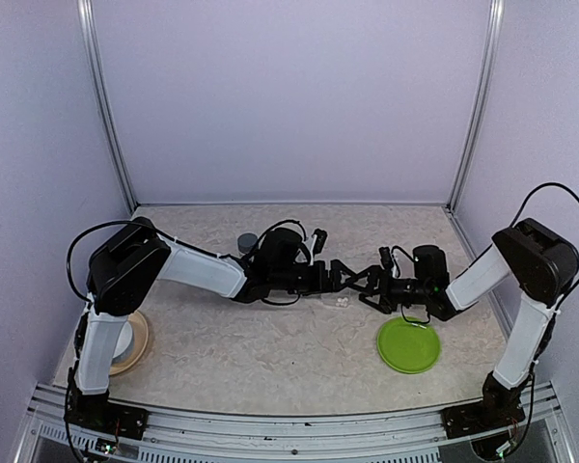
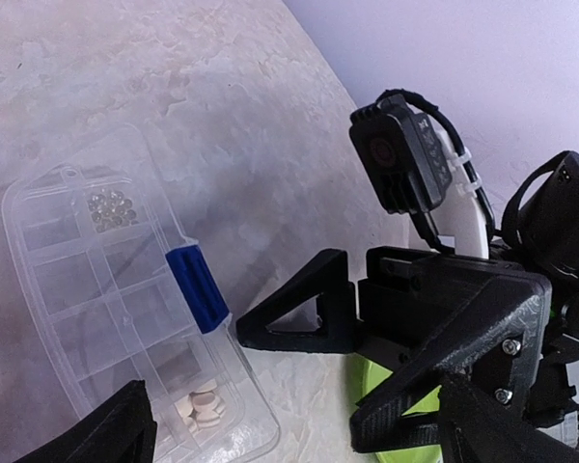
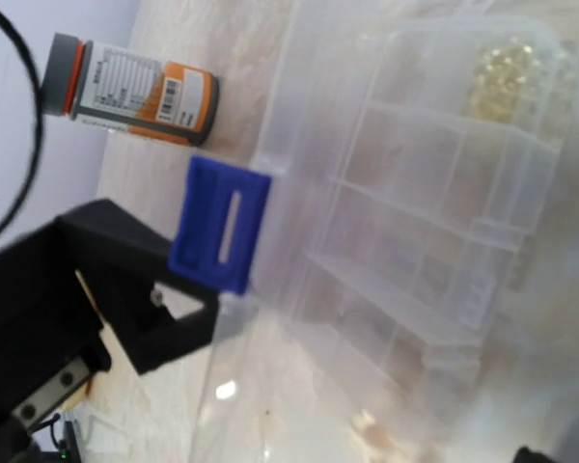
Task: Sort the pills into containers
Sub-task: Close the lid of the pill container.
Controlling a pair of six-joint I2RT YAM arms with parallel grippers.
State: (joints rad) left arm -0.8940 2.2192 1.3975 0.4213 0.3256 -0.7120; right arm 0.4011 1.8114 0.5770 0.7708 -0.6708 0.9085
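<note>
Both tools are spread wide and hold nothing. My left gripper and right gripper meet tip to tip at mid-table over the clear compartment box, close by its blue latch, so I judge we're at the opening step, before any pill moves. White pills lie in an end compartment, the gray-capped bottle sits apart at about ten o'clock from the box, cap on, and the small vial I can't find. Next I'd want one finger pinning the box while the other catches the latch edge, since the box looks light and could skid.
</note>
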